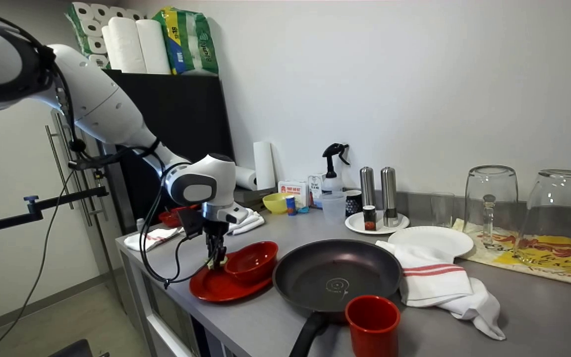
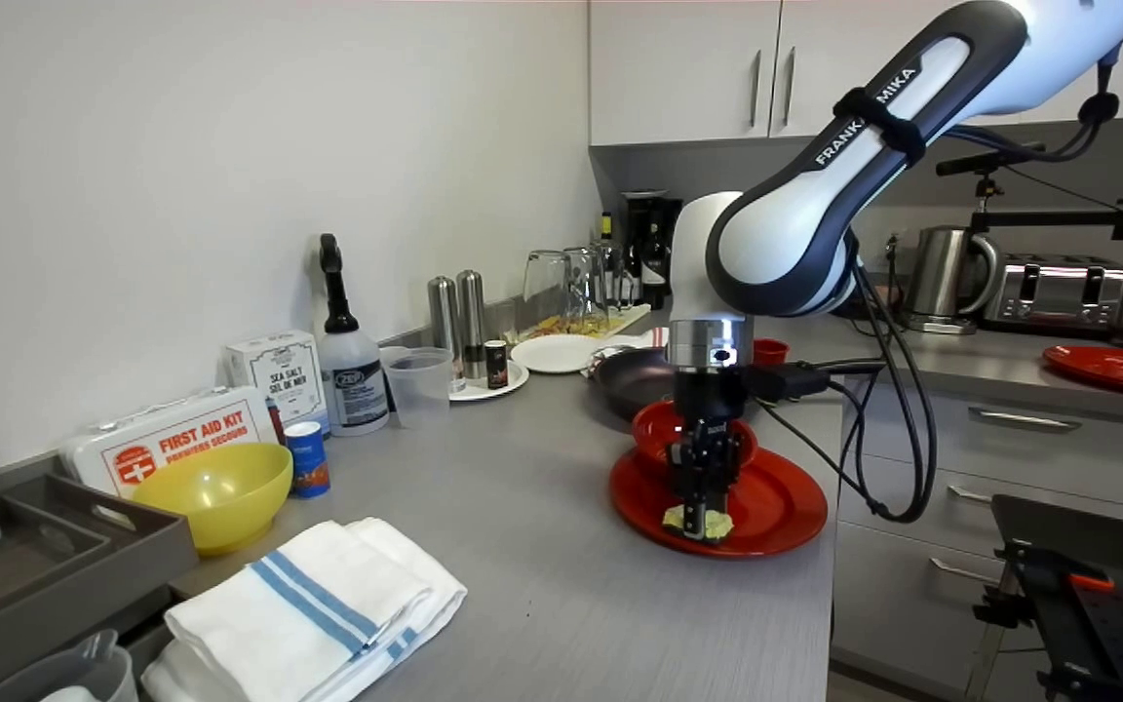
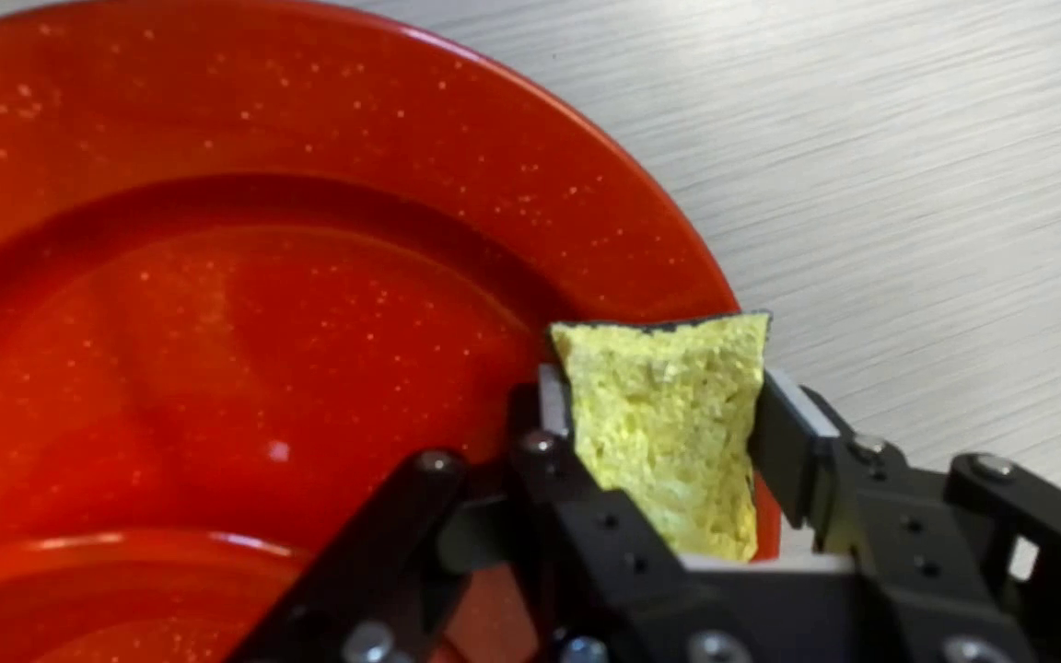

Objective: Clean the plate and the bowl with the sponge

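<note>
Where the long grey bench (image 2: 542,585) runs along the white wall (image 2: 259,146), the white jointed robot arm (image 1: 112,106) reaches over it from the left in an exterior view, wrist pointing down. Black round frying pan (image 1: 337,270): right of the arm in that view, handle to the near side. White cloth with red stripes (image 1: 434,283): bunched, just right of the pan. Glossy red round plate (image 2: 781,502) with a raised rim: flat on the bench, left of the pan, near the bench edge. White round paper plate (image 1: 434,239): farther back, beyond the cloth. Glossy red round bowl (image 1: 253,260): on the red plate, at the side toward the pan, looks a little tilted; can't tell if bowl and pan touch. Red cylindrical cup (image 1: 373,333): upright, just beside the pan at its near right. Black two-fingered hand (image 3: 669,405): points down over the far left part of the red plate, fingers narrowed and holding the smallest item, the yellow-green rectangular sponge (image 3: 666,451). Sponge is at the plate's rim, one finger on each side of it, apart from the bowl, porous face showing in the wrist view; can't tell whether it presses on the plate.
</note>
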You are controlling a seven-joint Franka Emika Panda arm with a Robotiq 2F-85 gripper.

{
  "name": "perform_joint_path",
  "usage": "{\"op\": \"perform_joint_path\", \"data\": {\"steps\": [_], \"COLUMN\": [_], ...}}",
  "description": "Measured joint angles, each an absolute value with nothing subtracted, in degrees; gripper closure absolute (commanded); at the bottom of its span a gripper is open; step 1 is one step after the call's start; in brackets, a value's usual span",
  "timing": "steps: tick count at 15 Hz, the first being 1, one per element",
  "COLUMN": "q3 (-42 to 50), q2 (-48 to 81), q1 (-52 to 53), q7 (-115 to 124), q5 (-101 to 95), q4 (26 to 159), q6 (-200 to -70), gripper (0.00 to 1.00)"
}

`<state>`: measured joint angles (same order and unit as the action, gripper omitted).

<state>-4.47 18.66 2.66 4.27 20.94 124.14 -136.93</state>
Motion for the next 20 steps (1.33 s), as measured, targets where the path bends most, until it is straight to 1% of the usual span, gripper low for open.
{"op": "perform_joint_path", "data": {"steps": [12,20], "q3": [-5.3,-5.2], "q2": [23.0,25.1], "q1": [2.2,2.5], "q7": [4.3,4.3], "q5": [21.6,18.0], "q4": [119.0,117.1], "q6": [-143.4,-150.8], "gripper": [0.75,0.75]}}
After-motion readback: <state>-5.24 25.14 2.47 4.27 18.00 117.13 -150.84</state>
